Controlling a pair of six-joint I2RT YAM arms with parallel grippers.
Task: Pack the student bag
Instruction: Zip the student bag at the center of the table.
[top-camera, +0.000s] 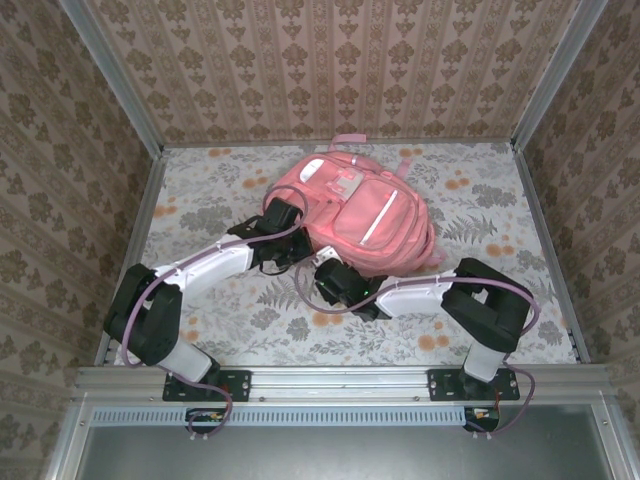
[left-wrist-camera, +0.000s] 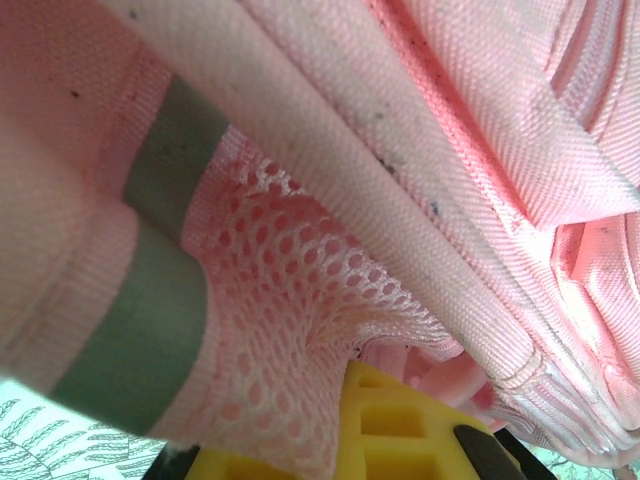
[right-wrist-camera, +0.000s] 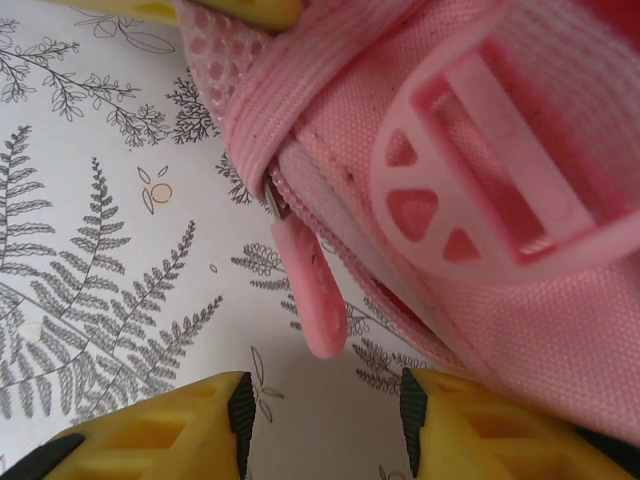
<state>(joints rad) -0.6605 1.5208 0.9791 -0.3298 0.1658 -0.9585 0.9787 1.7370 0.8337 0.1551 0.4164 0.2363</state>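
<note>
One student bag (top-camera: 355, 205) lies on the counter (top-camera: 200, 190) toward the far middle, its contents hidden, my left fingers (top-camera: 296, 213) closed on its mesh pocket (left-wrist-camera: 300, 290), my right fingers (right-wrist-camera: 325, 405) open just short of its one zipper pull (right-wrist-camera: 312, 300), beside one plastic buckle (right-wrist-camera: 480, 190).
</note>
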